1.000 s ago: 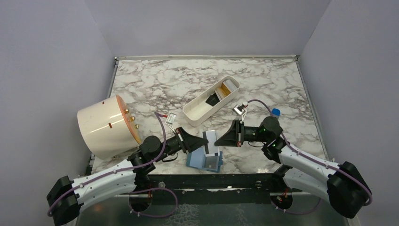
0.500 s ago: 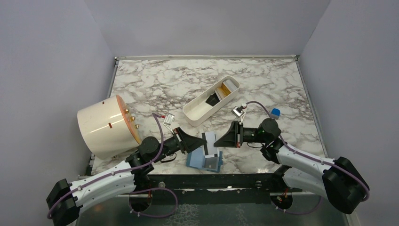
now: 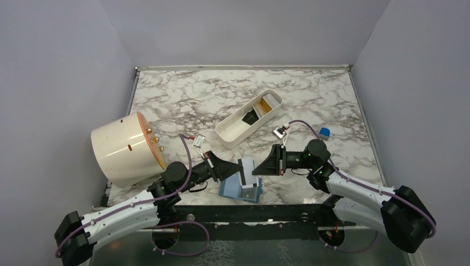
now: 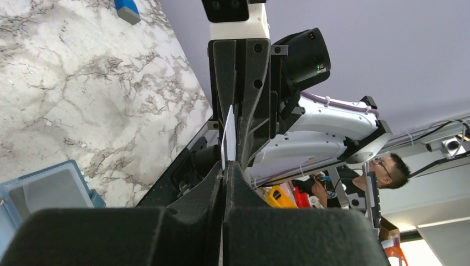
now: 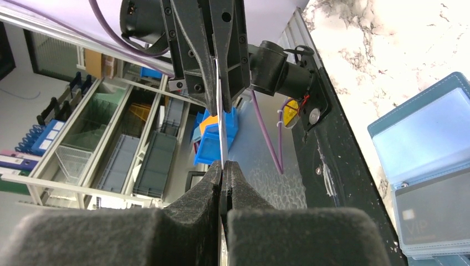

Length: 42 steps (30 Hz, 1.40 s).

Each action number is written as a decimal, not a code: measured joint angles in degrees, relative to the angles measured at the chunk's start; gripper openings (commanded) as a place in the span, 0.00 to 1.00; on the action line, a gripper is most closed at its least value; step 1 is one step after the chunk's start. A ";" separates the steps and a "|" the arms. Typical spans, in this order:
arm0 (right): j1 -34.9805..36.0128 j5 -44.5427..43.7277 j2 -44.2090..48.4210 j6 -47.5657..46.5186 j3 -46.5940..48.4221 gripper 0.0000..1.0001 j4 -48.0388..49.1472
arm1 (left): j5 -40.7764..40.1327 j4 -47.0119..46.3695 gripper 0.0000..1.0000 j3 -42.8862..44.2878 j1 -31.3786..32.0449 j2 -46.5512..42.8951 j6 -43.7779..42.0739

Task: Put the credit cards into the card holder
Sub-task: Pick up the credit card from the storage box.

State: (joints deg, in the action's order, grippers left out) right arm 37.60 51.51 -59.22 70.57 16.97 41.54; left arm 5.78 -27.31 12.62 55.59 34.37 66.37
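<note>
A pale grey-white credit card [image 3: 246, 166] hangs edge-on well above the table, gripped from both sides. My left gripper [image 3: 239, 169] is shut on its left edge and my right gripper [image 3: 255, 168] is shut on its right edge. In the left wrist view the card [image 4: 228, 133] rises as a thin strip from my left gripper [image 4: 224, 166]. The right wrist view shows the card [image 5: 221, 136] above my right gripper [image 5: 223, 164]. The teal-blue card holder [image 3: 231, 188] lies open below, a dark card [image 5: 429, 219] in one pocket. More credit cards [image 3: 268, 103] lie in the tray.
A long white tray [image 3: 233, 133] sits slantwise behind the grippers. A big cream cylinder [image 3: 124, 148] lies on its side at the left. A small blue cube [image 3: 325, 132] rests at the right. The table's black front edge [image 3: 288, 209] runs just below the holder.
My left jaws have closed on the card. The right gripper has hardly moved with the card, which still sits over the holder.
</note>
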 measured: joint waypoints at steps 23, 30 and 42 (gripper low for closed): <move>0.33 -1.27 7.17 -0.70 -0.98 0.01 -5.57 | 1.05 0.35 0.00 -0.44 0.35 -1.31 1.49; 0.24 -1.27 9.57 -0.39 -1.66 0.01 -6.45 | 0.61 0.42 0.00 -0.44 -0.55 -2.62 1.46; 0.24 -11.17 19.08 -7.96 2.62 0.01 -27.80 | -1.07 3.30 0.00 -0.44 -0.90 -5.29 0.96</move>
State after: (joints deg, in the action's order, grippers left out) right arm 37.85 40.34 -40.14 62.61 19.59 13.74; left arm 4.71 -24.01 12.19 54.70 29.08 67.33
